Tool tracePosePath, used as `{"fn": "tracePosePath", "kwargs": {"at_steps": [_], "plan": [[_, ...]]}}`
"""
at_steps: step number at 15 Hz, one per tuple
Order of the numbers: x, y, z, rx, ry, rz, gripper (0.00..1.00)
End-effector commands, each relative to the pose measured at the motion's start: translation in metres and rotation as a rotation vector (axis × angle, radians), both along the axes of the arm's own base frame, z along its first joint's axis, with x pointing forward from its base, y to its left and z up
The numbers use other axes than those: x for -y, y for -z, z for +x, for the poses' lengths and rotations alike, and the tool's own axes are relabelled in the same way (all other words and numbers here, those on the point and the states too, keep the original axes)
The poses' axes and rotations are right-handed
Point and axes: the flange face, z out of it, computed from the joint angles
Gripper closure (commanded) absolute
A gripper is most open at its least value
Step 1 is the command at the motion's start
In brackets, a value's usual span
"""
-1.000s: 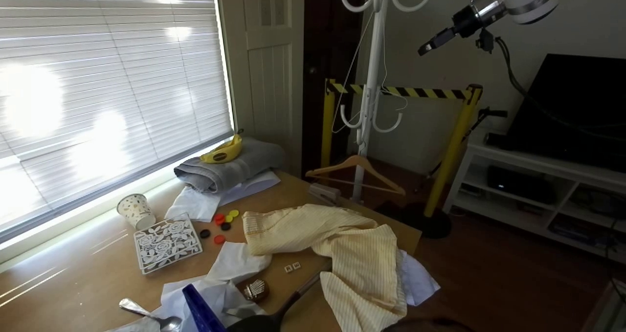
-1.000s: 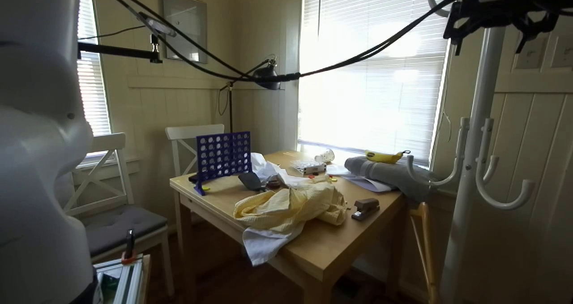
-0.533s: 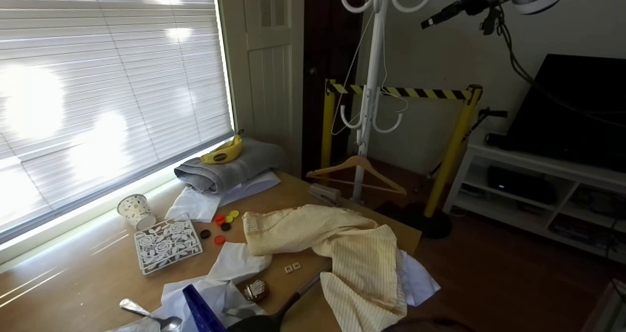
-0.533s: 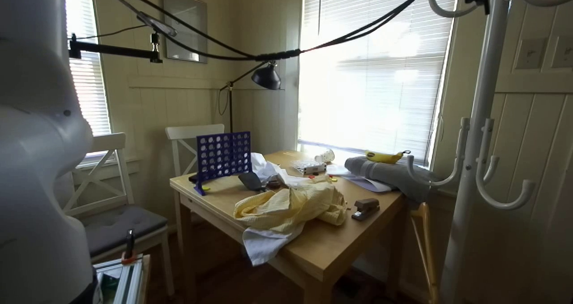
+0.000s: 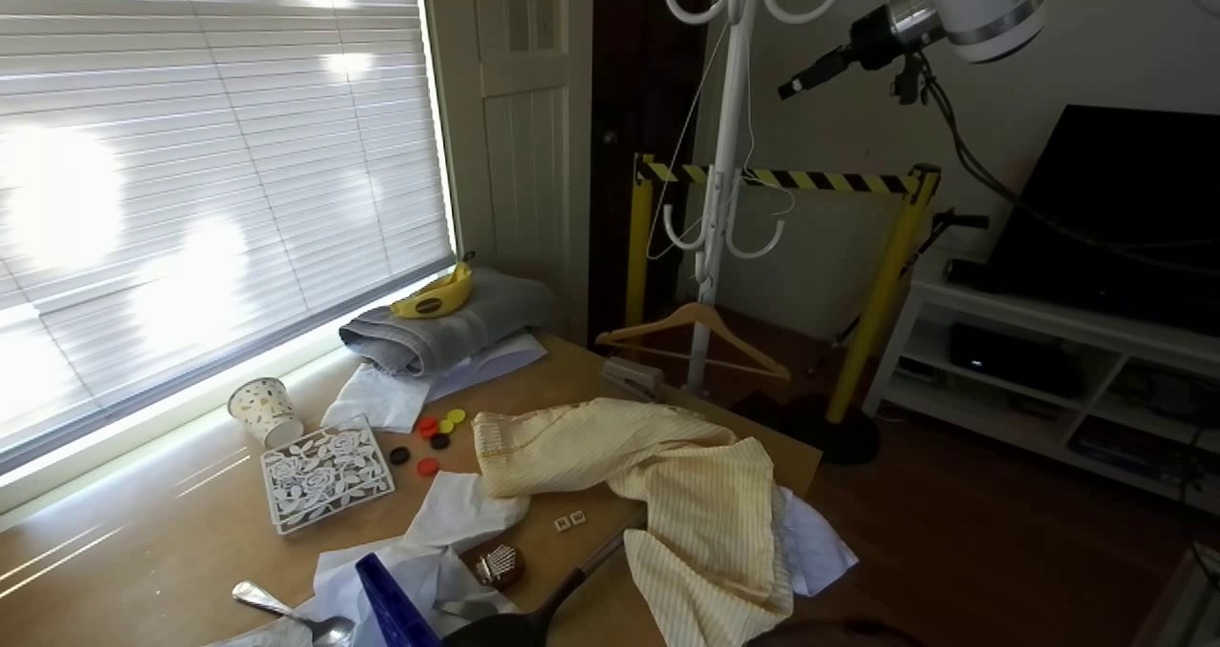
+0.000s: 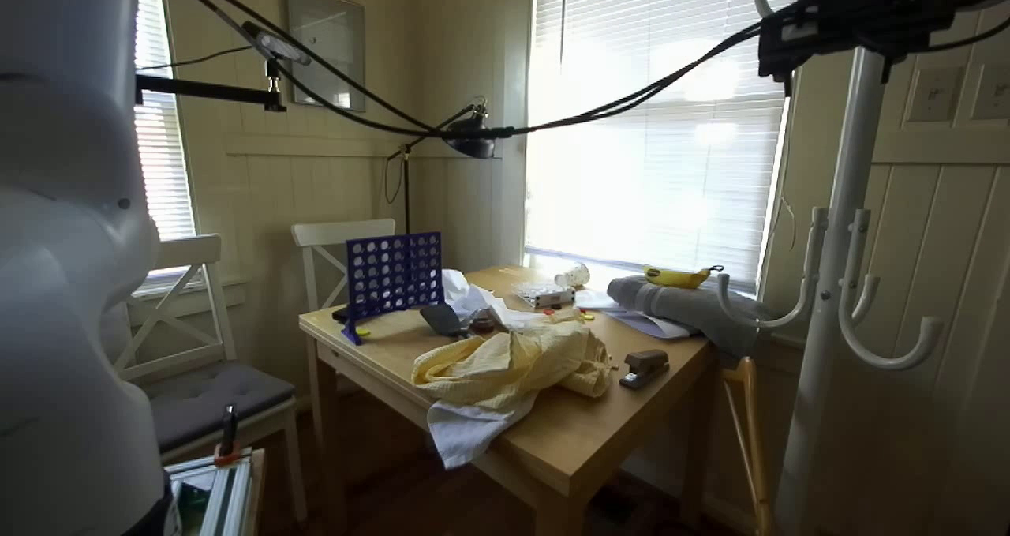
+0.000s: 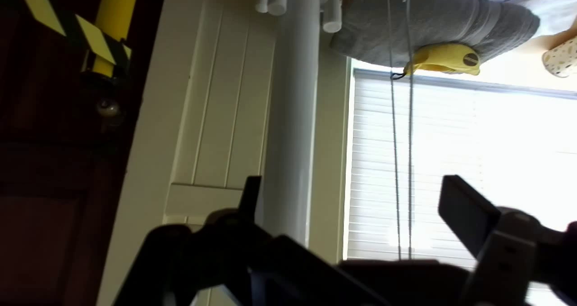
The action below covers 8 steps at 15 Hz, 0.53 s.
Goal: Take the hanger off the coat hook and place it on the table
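A light wooden hanger (image 5: 701,315) hangs low beside the white pole stand, under its lower prongs; it also shows edge-on in an exterior view (image 6: 748,433). Its metal hook cannot be made out. White coat hook prongs (image 5: 758,252) curve up from the pole, also in an exterior view (image 6: 892,360). My gripper (image 7: 354,202) is open and empty. In an exterior view the gripper (image 5: 789,89) is right of the pole, between upper and lower prongs, well above the hanger. The hanger is out of the wrist view. The brown table (image 5: 172,552) stands in front of the stand.
A yellow striped cloth (image 5: 705,504), a stapler (image 6: 645,366) and a grey towel (image 6: 671,299) lie on the table. A blue game grid (image 6: 394,275) stands at its far side. A yellow-black barrier (image 5: 829,182) is behind the pole (image 7: 290,116). White strings hang from the stand.
My gripper rose first, then came down again and moved closer to the pole, leftward in an exterior view. The hanger, stand and table things have not visibly moved.
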Motion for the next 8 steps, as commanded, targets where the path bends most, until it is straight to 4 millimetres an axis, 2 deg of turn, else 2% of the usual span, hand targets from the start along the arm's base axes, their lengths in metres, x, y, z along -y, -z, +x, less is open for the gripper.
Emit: {"fn": "tracePosePath", "kwargs": {"at_steps": [1,5,6,8], "plan": [[-0.026,0.021,0.007,-0.004,-0.017,0.014,0.0],[-0.041,0.033,0.017,0.022,-0.025,0.0,0.0],[-0.044,0.035,0.019,0.024,-0.025,-0.003,0.25],[-0.047,0.037,0.021,0.021,-0.031,-0.008,0.34]]}}
